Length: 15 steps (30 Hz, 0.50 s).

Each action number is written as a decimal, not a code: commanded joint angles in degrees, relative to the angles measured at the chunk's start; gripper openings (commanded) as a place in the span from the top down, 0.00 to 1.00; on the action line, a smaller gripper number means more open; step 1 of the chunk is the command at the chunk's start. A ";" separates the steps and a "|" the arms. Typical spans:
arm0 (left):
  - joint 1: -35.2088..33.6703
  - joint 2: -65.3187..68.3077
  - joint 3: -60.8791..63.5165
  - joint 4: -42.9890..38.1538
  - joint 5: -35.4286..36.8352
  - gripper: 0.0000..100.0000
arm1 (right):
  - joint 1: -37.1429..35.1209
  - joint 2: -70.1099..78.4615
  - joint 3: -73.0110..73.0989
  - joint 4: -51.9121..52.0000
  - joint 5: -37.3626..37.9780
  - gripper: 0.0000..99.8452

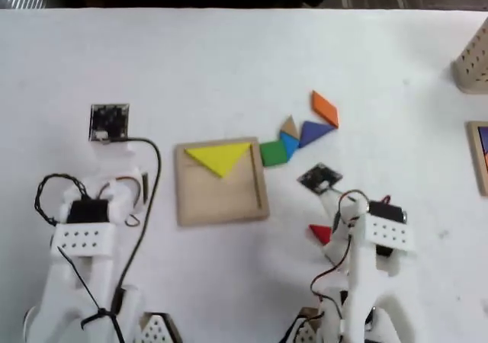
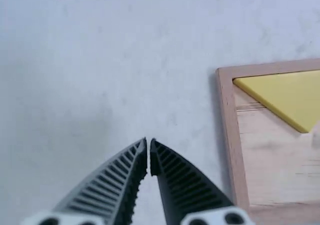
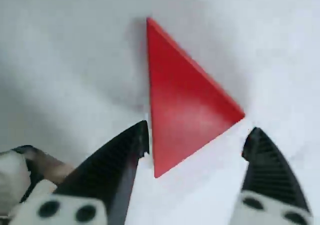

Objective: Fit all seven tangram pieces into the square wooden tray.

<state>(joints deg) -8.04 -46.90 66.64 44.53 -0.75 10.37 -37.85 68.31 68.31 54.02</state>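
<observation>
The square wooden tray [image 1: 221, 216] lies mid-table with a yellow triangle [image 1: 220, 158] in its far corner. Just right of it cluster a green square [image 1: 273, 152], a small blue triangle [image 1: 289, 143], a tan triangle [image 1: 289, 125], a purple-blue triangle [image 1: 314, 132] and an orange parallelogram [image 1: 325, 108]. A red triangle [image 1: 320, 233] lies flat near the right arm. My right gripper [image 3: 197, 137] stands open, its fingers on either side of the red triangle [image 3: 185, 100]. My left gripper [image 2: 149, 157] is shut over bare table beside the tray's rim [image 2: 225, 120], with the yellow triangle [image 2: 285, 97] showing inside the tray.
A perforated wooden block [image 1: 473, 59] stands at the far right, with another tray's edge [image 1: 479, 156] below it. A black cable [image 1: 152, 190] loops from the left arm close to the tray's left side. White table stretches open behind the pieces.
</observation>
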 commanded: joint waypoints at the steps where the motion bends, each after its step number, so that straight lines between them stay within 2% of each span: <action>1: -0.48 -1.36 -0.62 -1.41 -0.70 0.97 | -1.63 -2.33 2.55 -1.27 0.70 0.71; 10: -0.57 -1.36 -0.62 -1.14 -0.70 0.97 | -2.86 -2.42 2.81 -4.35 0.18 0.72; 12: -0.57 -1.36 -0.62 -1.14 -0.70 0.97 | -2.86 -2.42 2.81 -5.76 0.18 0.77; 15: -0.57 -1.36 -0.62 -1.14 -0.70 0.97 | -2.86 -2.42 2.81 -6.90 0.00 0.90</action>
<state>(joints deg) -8.04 -46.90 66.64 44.35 -0.75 8.00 -39.34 71.56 62.51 54.20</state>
